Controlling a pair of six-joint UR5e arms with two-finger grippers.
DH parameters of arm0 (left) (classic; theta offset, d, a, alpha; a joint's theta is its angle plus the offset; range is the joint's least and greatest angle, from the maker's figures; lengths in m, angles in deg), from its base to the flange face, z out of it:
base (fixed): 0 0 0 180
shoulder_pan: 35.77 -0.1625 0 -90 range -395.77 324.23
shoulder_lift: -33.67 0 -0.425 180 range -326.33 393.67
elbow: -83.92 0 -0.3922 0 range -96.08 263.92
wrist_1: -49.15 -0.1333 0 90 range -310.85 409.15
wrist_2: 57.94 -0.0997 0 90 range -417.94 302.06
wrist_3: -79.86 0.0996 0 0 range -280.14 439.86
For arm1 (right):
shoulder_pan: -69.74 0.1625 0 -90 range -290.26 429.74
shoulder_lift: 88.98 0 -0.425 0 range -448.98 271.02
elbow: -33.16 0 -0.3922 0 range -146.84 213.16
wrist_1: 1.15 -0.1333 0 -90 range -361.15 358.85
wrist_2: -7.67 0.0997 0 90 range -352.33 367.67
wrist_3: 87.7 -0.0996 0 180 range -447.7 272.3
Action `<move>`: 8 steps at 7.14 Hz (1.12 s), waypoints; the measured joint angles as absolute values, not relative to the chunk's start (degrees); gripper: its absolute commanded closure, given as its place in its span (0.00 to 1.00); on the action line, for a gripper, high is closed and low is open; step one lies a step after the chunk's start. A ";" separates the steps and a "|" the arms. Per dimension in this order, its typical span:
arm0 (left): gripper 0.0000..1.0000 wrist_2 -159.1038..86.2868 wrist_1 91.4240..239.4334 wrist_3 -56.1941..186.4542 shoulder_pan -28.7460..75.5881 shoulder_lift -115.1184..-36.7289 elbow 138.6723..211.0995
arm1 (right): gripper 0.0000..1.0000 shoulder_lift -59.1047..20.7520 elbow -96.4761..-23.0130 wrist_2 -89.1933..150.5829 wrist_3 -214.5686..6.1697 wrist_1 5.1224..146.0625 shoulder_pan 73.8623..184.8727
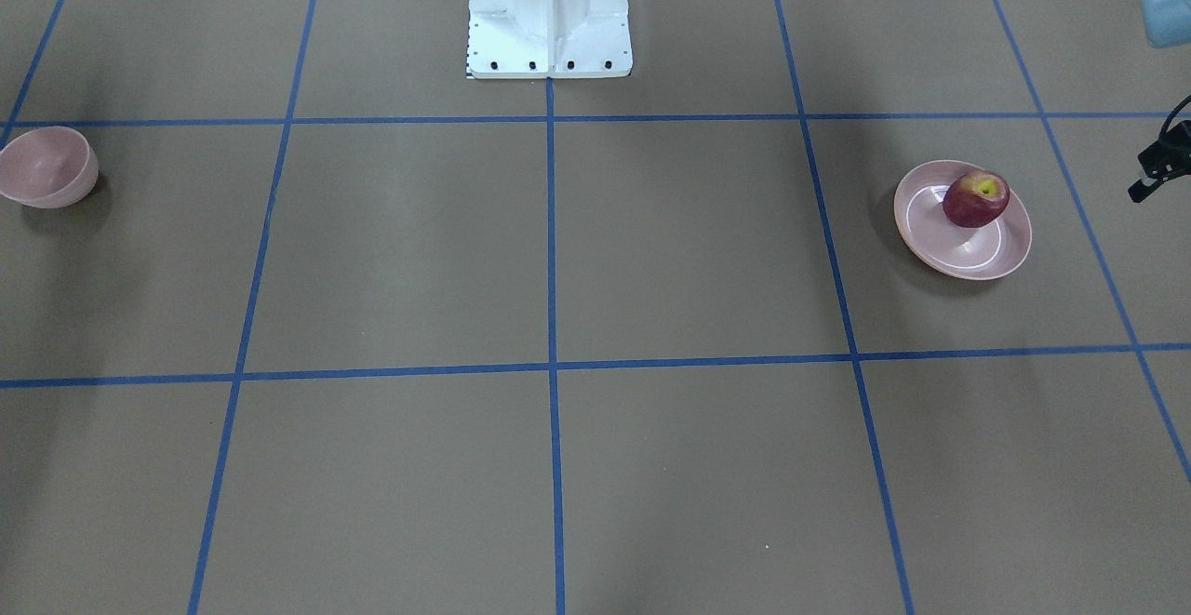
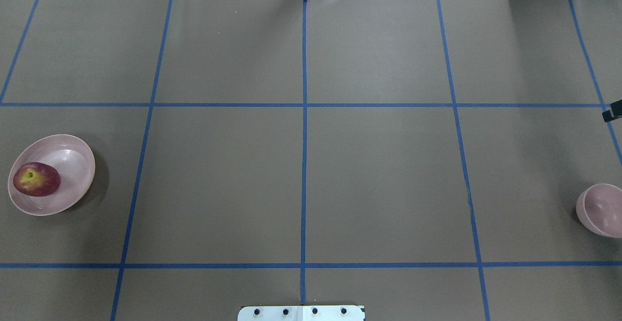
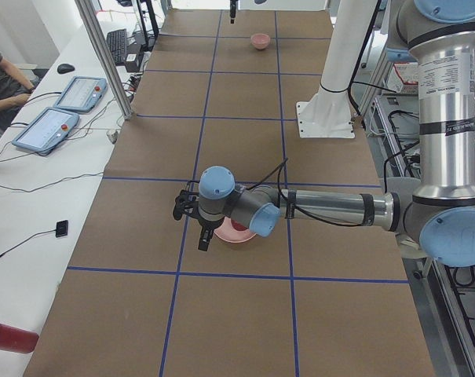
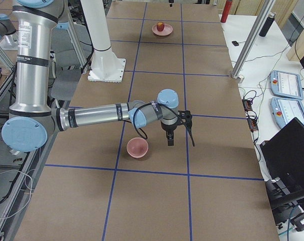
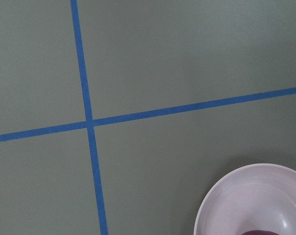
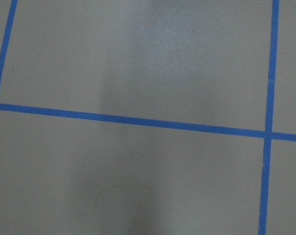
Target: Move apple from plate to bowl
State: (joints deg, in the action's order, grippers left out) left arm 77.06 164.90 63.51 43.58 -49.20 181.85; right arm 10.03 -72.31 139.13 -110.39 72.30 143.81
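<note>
The dark red apple [image 1: 975,198] lies on the wide pink plate [image 1: 963,247]; both also show in the overhead view, apple [image 2: 36,179] on plate [image 2: 68,156]. The deep pink bowl [image 2: 600,209] stands empty at the table's opposite end [image 1: 46,167]. My left gripper [image 3: 191,228] hovers beside the plate [image 3: 235,233], holding nothing; it is open. My right gripper [image 4: 180,140] hovers beside the bowl [image 4: 137,147]; it is open too. The left wrist view shows the plate's rim [image 5: 221,196] at the bottom right.
The white robot base [image 1: 549,20] stands at the middle of the table's robot side. Blue tape lines grid the brown table cover. Teach pendants [image 3: 45,129] and a red bottle [image 3: 9,336] lie on the side bench.
</note>
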 measured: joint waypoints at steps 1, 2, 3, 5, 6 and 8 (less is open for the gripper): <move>0.02 77.06 164.90 63.51 43.56 -49.19 181.89 | 0.03 13.96 -73.46 139.30 -111.01 69.80 143.32; 0.02 77.06 164.90 63.51 43.57 -49.16 181.98 | 0.03 17.30 -73.75 139.40 -113.47 65.77 142.24; 0.02 77.06 164.90 63.51 43.58 -49.13 182.09 | 0.02 19.05 -73.73 139.27 -117.33 63.09 140.06; 0.02 77.06 164.90 63.51 43.59 -49.13 182.16 | 0.02 19.96 -73.08 138.78 -121.32 61.35 136.03; 0.02 77.06 164.90 63.51 43.59 -49.12 182.17 | 0.02 19.98 -72.18 138.61 -121.74 60.98 134.94; 0.02 77.06 164.90 63.51 43.59 -49.12 182.18 | 0.02 20.07 -70.90 138.31 -121.80 60.68 133.85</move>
State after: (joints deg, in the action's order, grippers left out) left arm 77.06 164.90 63.51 43.59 -49.12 182.18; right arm 20.07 -70.90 138.31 -121.80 60.68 133.85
